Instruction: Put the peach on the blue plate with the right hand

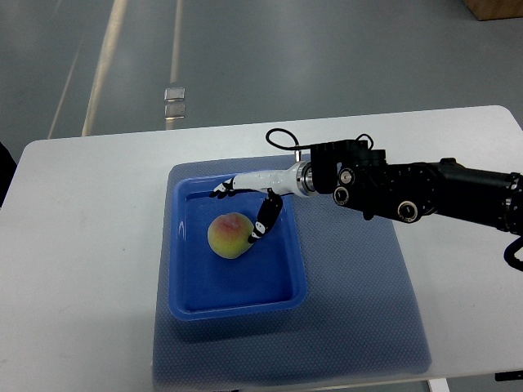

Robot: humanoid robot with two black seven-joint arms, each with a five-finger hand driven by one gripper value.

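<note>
Peach (230,236) sits inside the blue plate (237,300); right hand (249,196) hovers just beside it, fingers spread, gripping nothing, so placement looks done and withdrawing the arm seems next

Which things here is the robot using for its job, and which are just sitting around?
For the job:
peach, lying in the blue plate
right hand, fingers spread above the peach

Just lying about:
blue mat under the plate
white table
small metal block on the floor
</note>
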